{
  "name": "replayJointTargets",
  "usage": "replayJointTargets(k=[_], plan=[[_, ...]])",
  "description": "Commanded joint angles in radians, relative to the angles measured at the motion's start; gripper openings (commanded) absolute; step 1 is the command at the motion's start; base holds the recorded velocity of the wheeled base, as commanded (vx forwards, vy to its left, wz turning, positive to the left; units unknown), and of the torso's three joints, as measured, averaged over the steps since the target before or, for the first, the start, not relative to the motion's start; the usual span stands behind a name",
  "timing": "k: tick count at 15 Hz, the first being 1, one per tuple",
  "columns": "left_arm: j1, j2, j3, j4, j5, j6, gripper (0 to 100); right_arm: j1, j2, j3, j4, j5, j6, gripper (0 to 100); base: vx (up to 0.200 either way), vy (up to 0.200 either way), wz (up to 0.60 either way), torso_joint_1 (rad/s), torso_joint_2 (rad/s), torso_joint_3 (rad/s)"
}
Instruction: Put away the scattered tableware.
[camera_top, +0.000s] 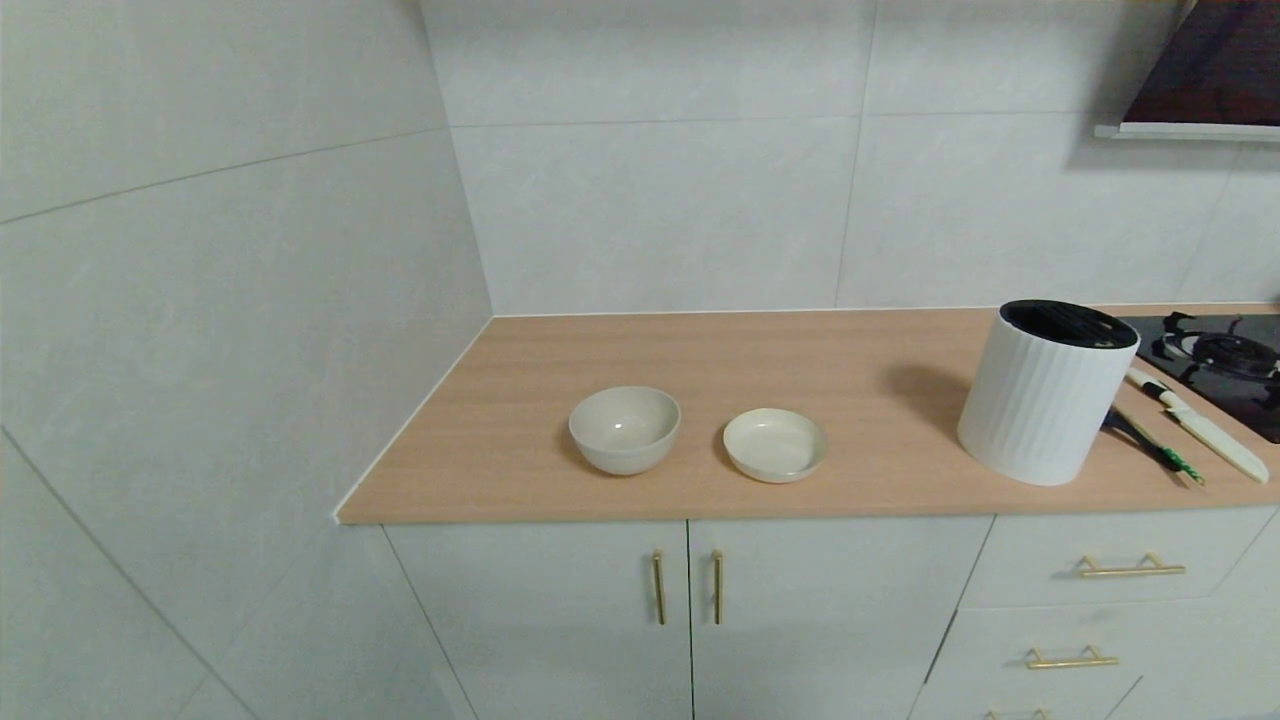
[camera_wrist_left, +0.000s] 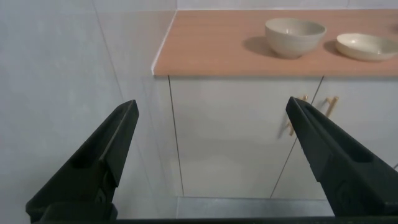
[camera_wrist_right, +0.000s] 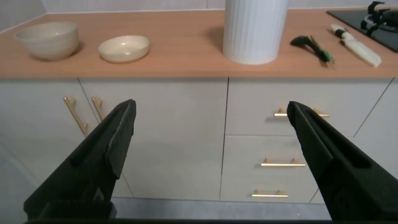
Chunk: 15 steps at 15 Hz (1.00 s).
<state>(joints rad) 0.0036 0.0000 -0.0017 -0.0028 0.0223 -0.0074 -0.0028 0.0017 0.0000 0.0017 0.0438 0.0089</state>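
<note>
A cream bowl stands on the wooden counter, with a shallow cream dish just to its right. A white ribbed holder with a black top stands farther right. Beside it lie a dark green-handled utensil and a white-handled knife. My left gripper hangs open below counter height, in front of the cabinet. My right gripper is open too, low before the drawers. Both hold nothing.
Tiled walls close the counter at the left and back. A black gas hob sits at the far right under a range hood. Cabinet doors with gold handles and drawers lie below the counter.
</note>
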Motion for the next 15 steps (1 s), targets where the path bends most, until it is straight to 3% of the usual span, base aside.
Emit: replayJointTargets(k=[1,15], plan=[[0.001,0.0,0.0,0.0,0.001,0.0,100,0.0,0.0,0.0,0.0,0.001,0.0,100,0.0,0.0,0.0,-0.193,0.46,0.246],[0.001,0.0,0.0,0.0,0.001,0.0,100,0.0,0.0,0.0,0.0,0.001,-0.001,100,0.0,0.0,0.0,-0.222,0.52,0.296]])
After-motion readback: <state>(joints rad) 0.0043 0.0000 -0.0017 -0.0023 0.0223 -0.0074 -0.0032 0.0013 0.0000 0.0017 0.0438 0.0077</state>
